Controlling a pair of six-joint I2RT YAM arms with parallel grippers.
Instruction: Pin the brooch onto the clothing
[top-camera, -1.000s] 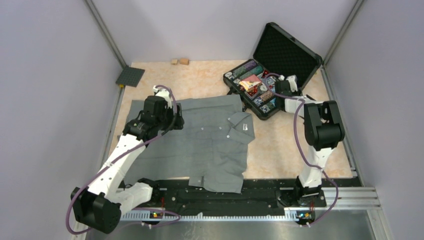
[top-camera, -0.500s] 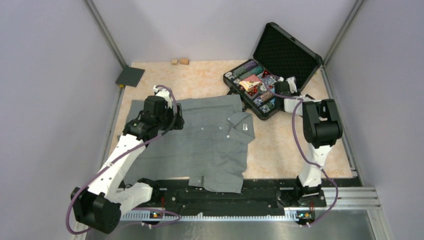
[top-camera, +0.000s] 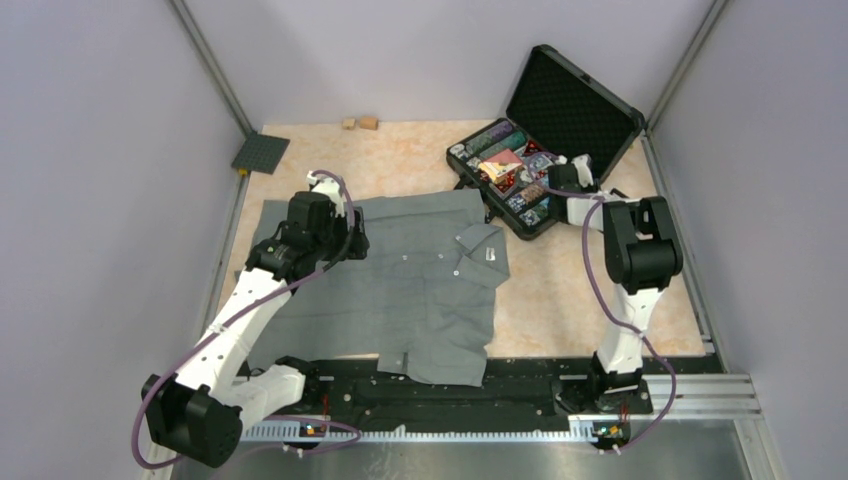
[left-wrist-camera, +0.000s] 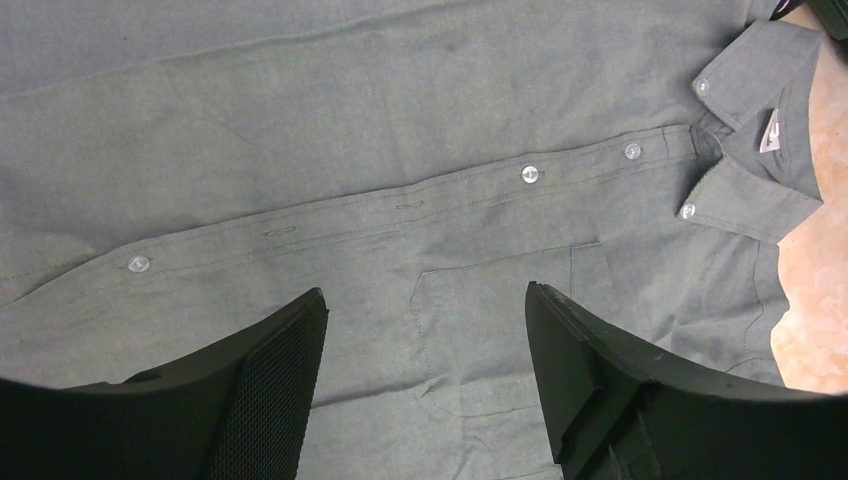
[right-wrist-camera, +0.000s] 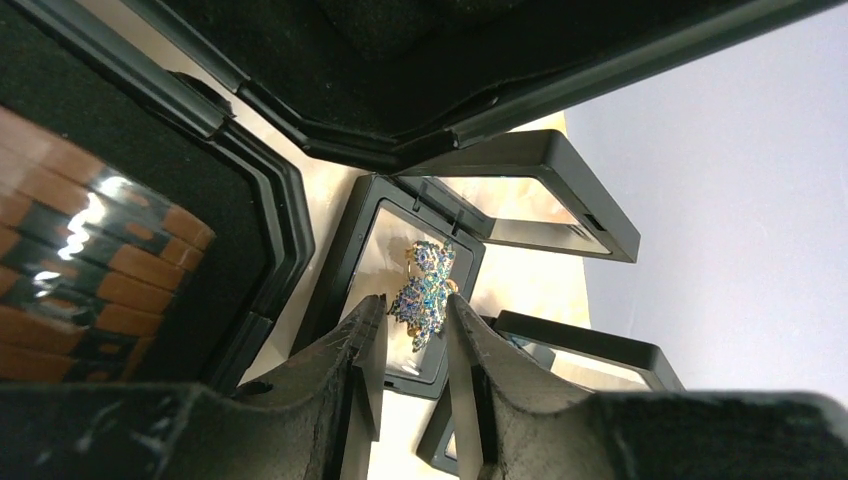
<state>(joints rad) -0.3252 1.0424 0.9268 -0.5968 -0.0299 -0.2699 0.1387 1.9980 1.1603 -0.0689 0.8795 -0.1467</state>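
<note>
Two grippers, two posts. Our right gripper (right-wrist-camera: 415, 318) straddles the brooch (right-wrist-camera: 424, 285) in its small box (right-wrist-camera: 350, 240) just beside the case (top-camera: 570, 100), fingers narrowly parted, not yet pinching. Left of the case, our left gripper (left-wrist-camera: 425, 300) hangs spread over the shirt (top-camera: 420, 270). We judge the pickup is underway; next, pinch and lift.
</note>
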